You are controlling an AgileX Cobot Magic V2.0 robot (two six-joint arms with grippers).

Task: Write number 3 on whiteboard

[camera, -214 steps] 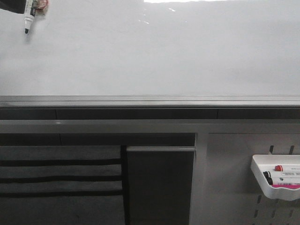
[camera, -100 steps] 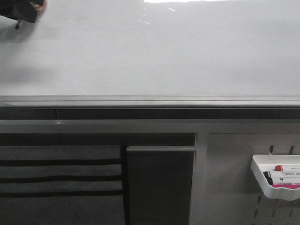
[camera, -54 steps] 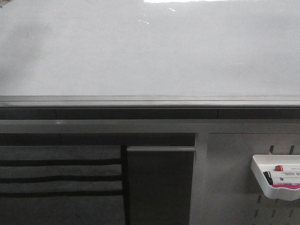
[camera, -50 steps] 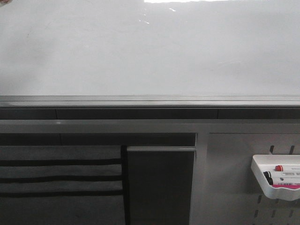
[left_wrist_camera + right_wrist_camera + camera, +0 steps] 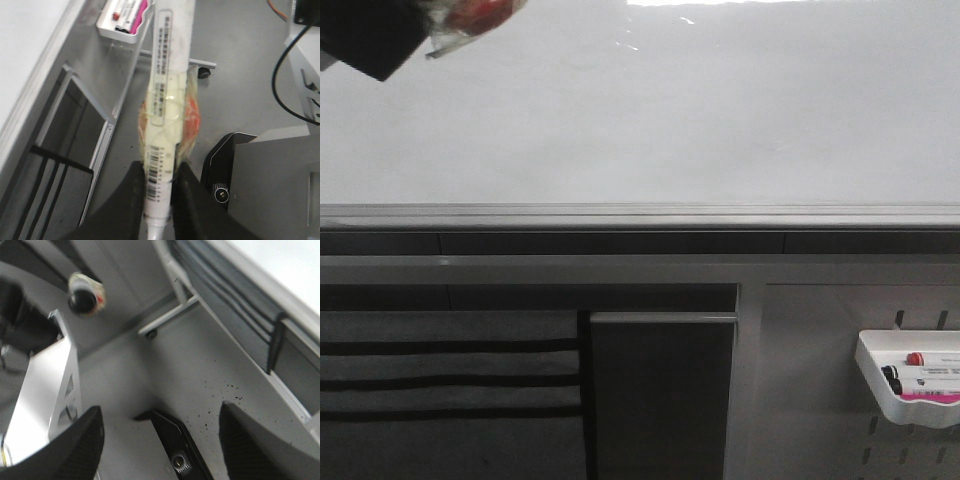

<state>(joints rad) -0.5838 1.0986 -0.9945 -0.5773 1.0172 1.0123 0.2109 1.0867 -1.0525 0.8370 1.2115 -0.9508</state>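
No strokes show on the whiteboard (image 5: 680,110) yet; my left pincer (image 5: 159,210), at its eleven o'clock corner, is clamped tight on the marker (image 5: 167,75). Right pincer (image 5: 160,440) gapes wide, holding nothing. I'd square the tip to the board, then press lightly.

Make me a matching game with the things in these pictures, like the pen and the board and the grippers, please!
Things:
1. marker
2. whiteboard
3. white tray
4. right gripper

States or places:
A. hangs on the slotted panel, holding pens
B. open, with nothing between its fingers
C. blank, no writing showing
D. clamped in the left gripper

Pairs: 1-D, 2-C, 3-A, 4-B
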